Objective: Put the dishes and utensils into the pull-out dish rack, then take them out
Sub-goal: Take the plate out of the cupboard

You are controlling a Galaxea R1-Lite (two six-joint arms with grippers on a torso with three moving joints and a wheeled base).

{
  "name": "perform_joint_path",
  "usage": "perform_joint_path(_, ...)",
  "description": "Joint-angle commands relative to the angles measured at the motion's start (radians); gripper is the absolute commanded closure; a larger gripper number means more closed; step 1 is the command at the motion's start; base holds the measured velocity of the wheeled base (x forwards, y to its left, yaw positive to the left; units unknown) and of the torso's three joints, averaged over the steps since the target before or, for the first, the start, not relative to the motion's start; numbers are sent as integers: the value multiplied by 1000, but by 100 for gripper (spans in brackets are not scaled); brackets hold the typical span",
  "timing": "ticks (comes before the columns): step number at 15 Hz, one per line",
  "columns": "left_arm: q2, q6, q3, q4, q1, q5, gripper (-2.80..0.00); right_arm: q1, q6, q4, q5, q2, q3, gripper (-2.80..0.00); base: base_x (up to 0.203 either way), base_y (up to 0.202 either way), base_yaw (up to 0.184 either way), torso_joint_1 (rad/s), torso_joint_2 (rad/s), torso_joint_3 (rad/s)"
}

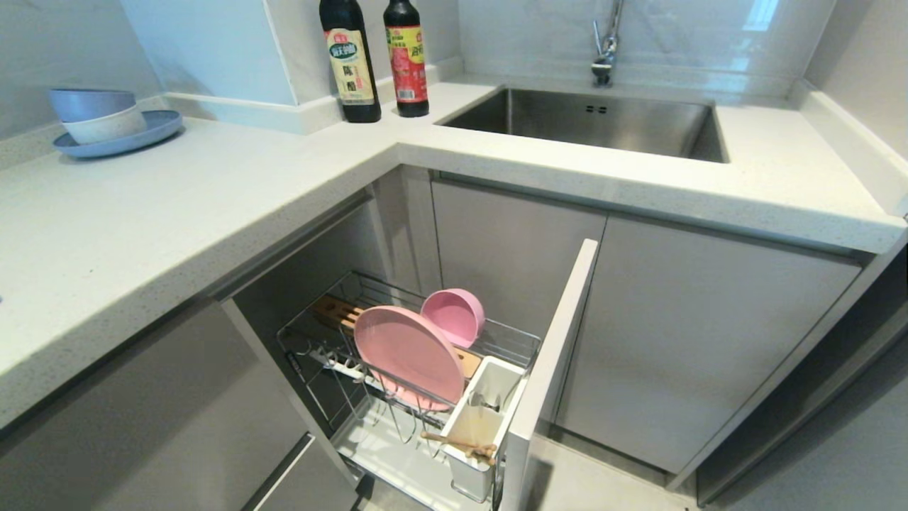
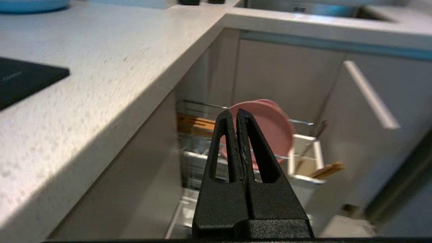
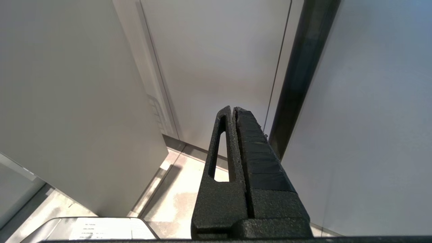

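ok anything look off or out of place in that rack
Mostly tidy. The chopsticks lie tipped across the rim of the white cup and poke out instead of standing in it. The pink plate and bowl sit upright.

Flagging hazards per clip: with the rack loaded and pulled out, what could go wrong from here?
The pink plate stands on edge in the pull-out dish rack; a clumsy lift could likely knock the pink bowl behind it. The chopsticks jut from the utensil cup and might snag. The left gripper is shut, so it must open first.

Home kitchen — steel sink [image 1: 589, 121], faucet [image 1: 605, 50], white countertop [image 1: 177, 206], grey cabinets [image 1: 695, 341]
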Motion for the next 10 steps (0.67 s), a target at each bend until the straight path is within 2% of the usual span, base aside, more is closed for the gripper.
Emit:
perform_joint_path(1,-90,21,183,-104,-1,25,0,0,0,0,0,0,2,0,0,0,0,0,0,0)
perform_joint_path(5,-135,45,410,-192,-3,64,0,1,0,0,0,0,2,0,0,0,0,0,0,0)
perform_joint_path(7,-136,53,528,-301,-3,74,0,0,0,0,0,0,2,0,0,0,0,0,0,0)
perform_joint_path(8,-137,53,555,-360,-3,87,0,0,0,0,0,0,2,0,0,0,0,0,0,0)
perform_joint_path(10,-137,6,556,-346,-3,115,0,0,0,0,0,0,2,0,0,0,0,0,0,0)
